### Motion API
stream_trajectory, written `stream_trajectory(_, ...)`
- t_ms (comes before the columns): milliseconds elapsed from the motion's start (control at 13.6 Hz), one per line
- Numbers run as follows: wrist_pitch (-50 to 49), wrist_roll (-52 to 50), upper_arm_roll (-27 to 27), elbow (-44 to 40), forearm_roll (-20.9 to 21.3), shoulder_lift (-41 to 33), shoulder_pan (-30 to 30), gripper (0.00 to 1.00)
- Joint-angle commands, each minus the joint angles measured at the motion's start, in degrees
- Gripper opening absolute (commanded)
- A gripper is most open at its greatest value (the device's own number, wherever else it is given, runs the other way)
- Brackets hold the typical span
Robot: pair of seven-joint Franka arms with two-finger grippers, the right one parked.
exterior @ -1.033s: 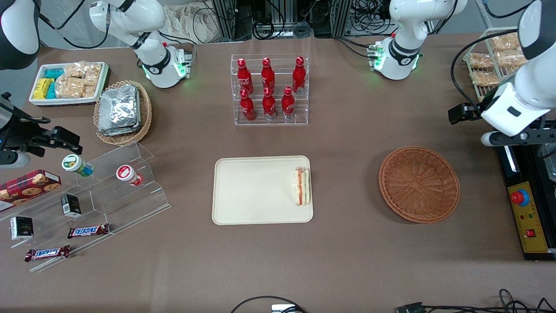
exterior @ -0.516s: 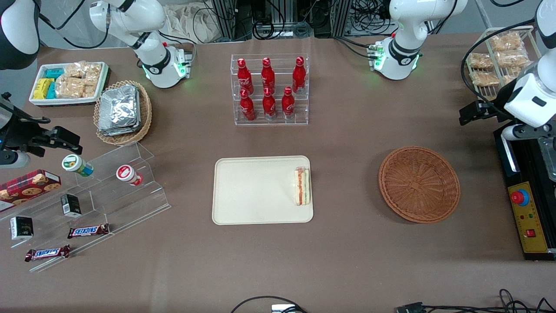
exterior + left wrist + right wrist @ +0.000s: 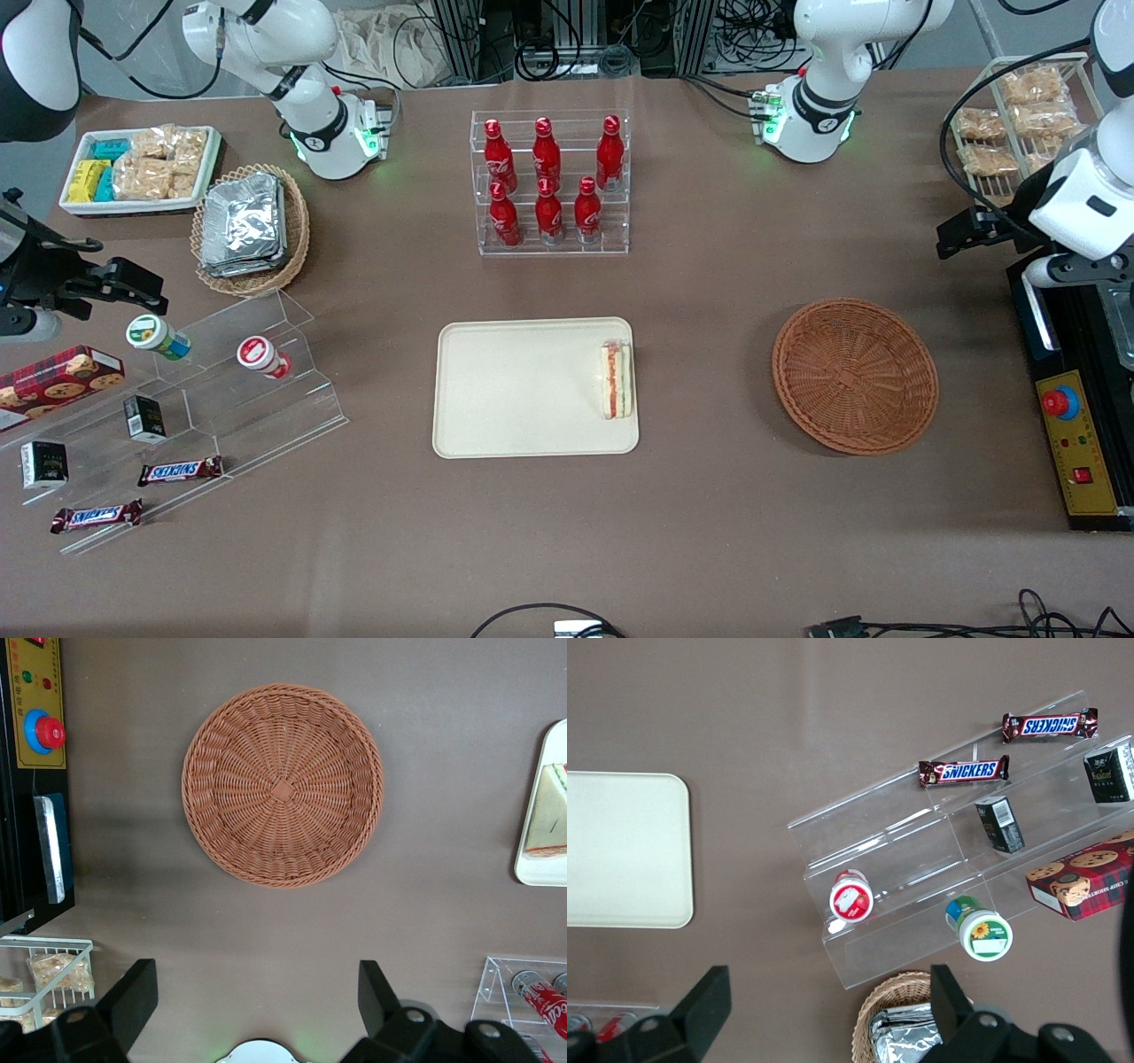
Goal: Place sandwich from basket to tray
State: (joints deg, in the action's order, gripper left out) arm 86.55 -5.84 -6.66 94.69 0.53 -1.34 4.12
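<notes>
Your claw (image 3: pixel 257 1010) is wide open and holds nothing; its two dark fingers (image 3: pixel 133 997) stand well apart, with only bare bench (image 3: pixel 709 532) between them. In the front view the claw hangs high at the working arm's end of the bench, above the black control box (image 3: pixel 1076 434) with the red button, and away from the basket.

The round reddish-brown basket (image 3: pixel 855 376) lies below and a little aside of the claw. The wrist view looks straight into the basket (image 3: pixel 283 785), and there is nothing in it. The sandwich (image 3: pixel 616 379) stands already on the cream tray (image 3: pixel 523 390), on its edge, close against the rim of the short side that is toward the basket, with its red and green filling running along the cut edge. From the wrist camera you see only a corner of the tray (image 3: pixel 532 864) and a part of the sandwich (image 3: pixel 551 819).

So, as I judge it, the placing step is done and the arm is in the retreat position. The next move asks for very little: you keep the claw up and away from the tray, so that nothing touches the sandwich. If you want to be sure, check that the sandwich sits fully inside the rim and does not lean on it.
</notes>
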Motion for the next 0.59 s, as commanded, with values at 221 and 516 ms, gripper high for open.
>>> stream_trajectory(221, 0.11, 0.22, 0.60, -0.91, -0.35, 0.64, -0.34, 1.00)
stream_trajectory(516, 0.11, 0.22, 0.60, -1.00, -0.44, 0.64, -0.17, 1.00)
